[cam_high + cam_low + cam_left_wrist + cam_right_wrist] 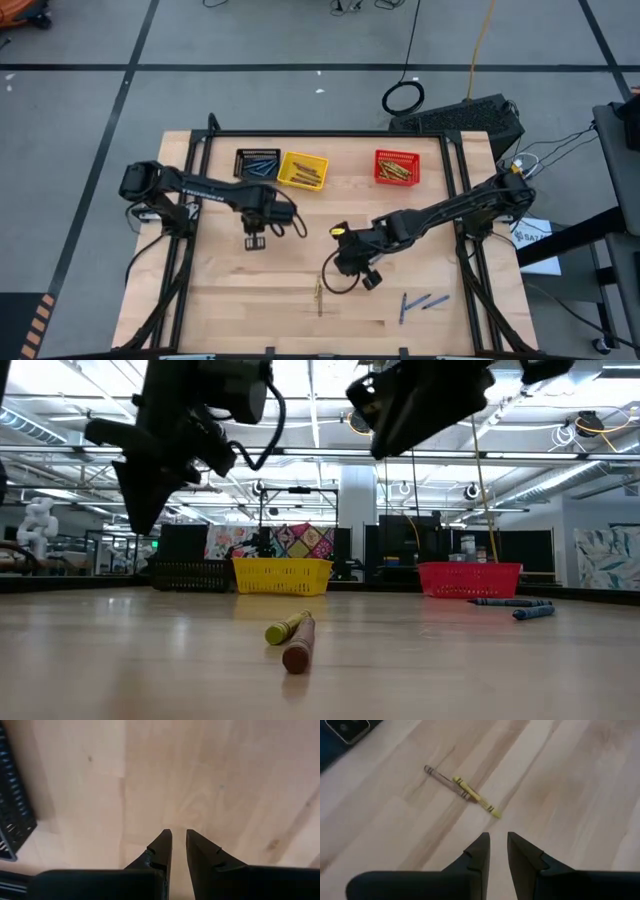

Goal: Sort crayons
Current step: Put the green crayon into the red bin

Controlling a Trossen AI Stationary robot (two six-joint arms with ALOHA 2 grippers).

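Five crayons are lying loose on the pale wooden table (250,300): a yellow paper-wrapped crayon (477,797) touching end to end with a brown paper-wrapped crayon (442,777) at the lower centre of the high view, and three blue crayons (420,302) at lower right. Right gripper (499,845) is hovering above the yellow-brown pair, fingers nearly pressed together, holding nothing. Left gripper (179,842) is hanging empty, fingers almost closed, near the black mesh basket (257,164); yellow mesh basket (303,170) and red mesh basket (399,167) are sitting alongside. Light, stiff and prone to rolling, each stick probably wants pinching across mid-length.
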